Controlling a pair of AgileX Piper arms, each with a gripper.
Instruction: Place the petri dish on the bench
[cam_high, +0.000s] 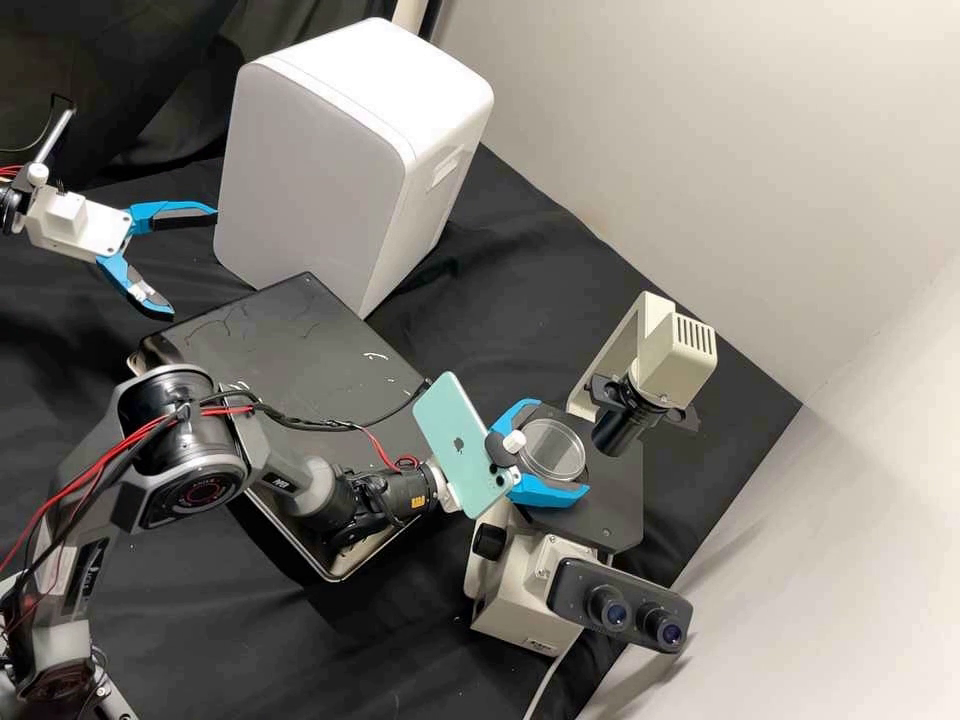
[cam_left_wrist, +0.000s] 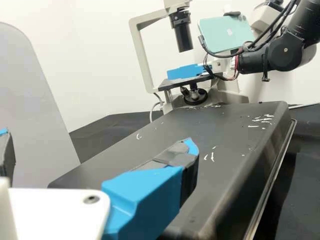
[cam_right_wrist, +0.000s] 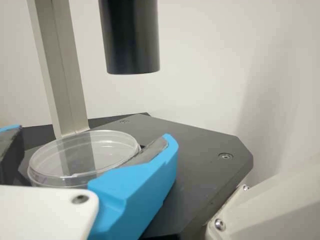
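Observation:
A clear round petri dish (cam_high: 553, 449) (cam_right_wrist: 82, 155) lies flat on the black stage (cam_high: 610, 500) of a white microscope at the right of the bench. My right gripper (cam_high: 560, 447) (cam_right_wrist: 92, 145) is open at the stage with one blue finger on each side of the dish. One finger's grey pad (cam_right_wrist: 150, 150) lies against the dish's rim, and the other finger stands just off it. The black lens tube (cam_right_wrist: 130, 35) hangs above the dish. My left gripper (cam_high: 188, 258) (cam_left_wrist: 97, 145) hovers open and empty at the far left, above the bench.
A black tray (cam_high: 290, 350) (cam_left_wrist: 225, 135) with white scratches lies mid-bench, under the right arm. A tall white box (cam_high: 350, 150) stands behind it. A mint-coloured phone (cam_high: 460, 445) is fixed on the right wrist. Black cloth (cam_high: 560, 280) covers the bench up to the white wall.

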